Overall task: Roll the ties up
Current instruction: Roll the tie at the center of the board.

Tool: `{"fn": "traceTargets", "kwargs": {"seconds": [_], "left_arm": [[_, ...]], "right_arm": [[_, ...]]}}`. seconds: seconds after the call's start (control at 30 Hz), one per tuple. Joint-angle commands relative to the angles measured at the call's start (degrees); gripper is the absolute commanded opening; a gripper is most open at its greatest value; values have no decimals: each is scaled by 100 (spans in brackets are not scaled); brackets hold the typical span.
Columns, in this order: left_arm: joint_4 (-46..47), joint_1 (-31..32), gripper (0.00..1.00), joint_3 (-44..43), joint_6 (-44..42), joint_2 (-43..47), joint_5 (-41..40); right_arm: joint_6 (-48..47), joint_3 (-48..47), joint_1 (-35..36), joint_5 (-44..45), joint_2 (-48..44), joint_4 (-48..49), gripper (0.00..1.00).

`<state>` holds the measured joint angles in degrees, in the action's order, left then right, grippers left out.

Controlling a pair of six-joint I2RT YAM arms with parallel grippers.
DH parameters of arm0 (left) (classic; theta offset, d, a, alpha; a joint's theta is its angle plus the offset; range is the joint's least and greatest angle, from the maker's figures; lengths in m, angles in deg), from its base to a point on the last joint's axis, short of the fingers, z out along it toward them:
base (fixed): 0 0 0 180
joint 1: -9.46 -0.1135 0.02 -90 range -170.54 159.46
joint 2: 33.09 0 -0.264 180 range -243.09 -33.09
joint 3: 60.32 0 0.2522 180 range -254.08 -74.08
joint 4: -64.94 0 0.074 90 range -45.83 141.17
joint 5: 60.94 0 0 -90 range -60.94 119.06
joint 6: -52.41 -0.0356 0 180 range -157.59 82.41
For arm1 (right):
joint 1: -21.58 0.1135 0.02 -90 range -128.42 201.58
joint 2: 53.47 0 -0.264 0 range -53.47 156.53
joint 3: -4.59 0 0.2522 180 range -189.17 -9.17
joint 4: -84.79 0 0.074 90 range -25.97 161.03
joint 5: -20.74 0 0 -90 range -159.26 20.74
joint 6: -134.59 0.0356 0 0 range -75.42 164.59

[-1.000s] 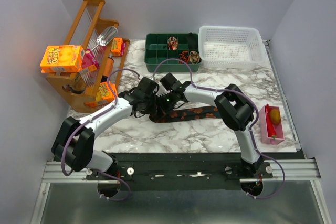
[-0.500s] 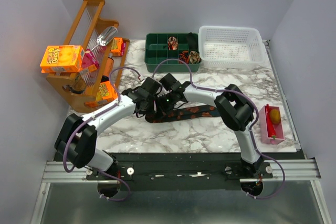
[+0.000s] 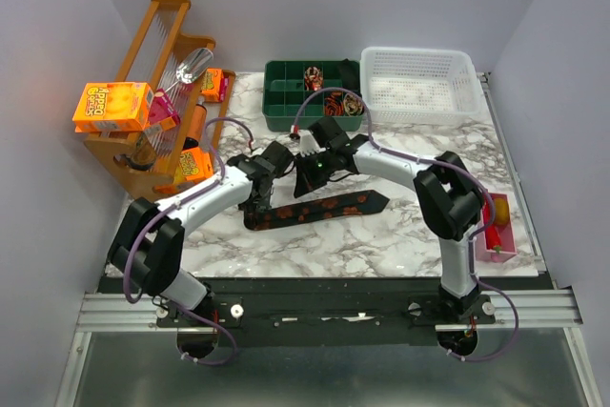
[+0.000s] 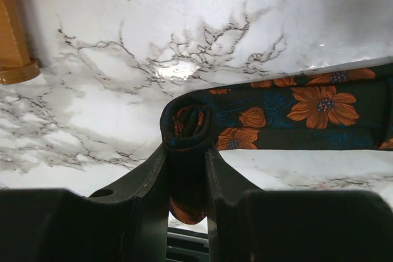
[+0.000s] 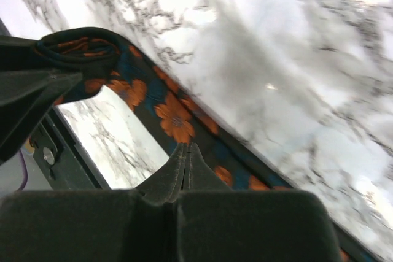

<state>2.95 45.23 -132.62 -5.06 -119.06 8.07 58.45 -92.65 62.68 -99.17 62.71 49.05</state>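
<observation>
Tie (image 3: 315, 209) is lying just nearside of green tray (image 3: 286, 94). Left gripper (image 4: 186, 151) is pinching its coiled end; right gripper (image 5: 186, 151) is hovering closed, empty. Fabric likely limp, slippery: grip coil's sides.

My top cam sits high above and behind the tie (image 3: 315, 209), looking down and forward. It's far enough out that I get the whole table (image 3: 381, 245) around it. The left wrist cam is right up against the tie's rolled end, pointing steeply down at it, with the flat strip running off to the right. The right wrist cam hangs close over that flat stretch, tilted sideways. All three share the tie, and both wrist views catch the rolled end.
</observation>
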Motion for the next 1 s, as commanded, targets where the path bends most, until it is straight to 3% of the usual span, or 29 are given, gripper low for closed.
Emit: {"fn": "traceTargets", "kwargs": {"seconds": [0.0,0.4,0.6,0.67,0.73,0.83,0.97], "left_arm": [[-459,62,1,-341,-89,-331,-537],[-609,632,4,-895,51,-1412,-696],[-451,835,12,-1045,113,-1764,-547],[-311,879,20,-1045,130,-1765,-424],[-188,879,40,-1001,183,-1695,-204],[41,879,57,-896,279,-1519,85],[409,879,59,-711,525,-1317,403]], "right_arm": [[-121,253,-243,196,-166,-35,0],[-174,456,-445,258,-219,-61,0],[-192,482,-445,258,-210,-79,0],[-200,491,-454,266,-210,-70,0],[-200,491,-454,267,-201,-87,1],[-209,482,-454,249,-201,-79,1],[-209,464,-454,214,-175,-96,0]]}}
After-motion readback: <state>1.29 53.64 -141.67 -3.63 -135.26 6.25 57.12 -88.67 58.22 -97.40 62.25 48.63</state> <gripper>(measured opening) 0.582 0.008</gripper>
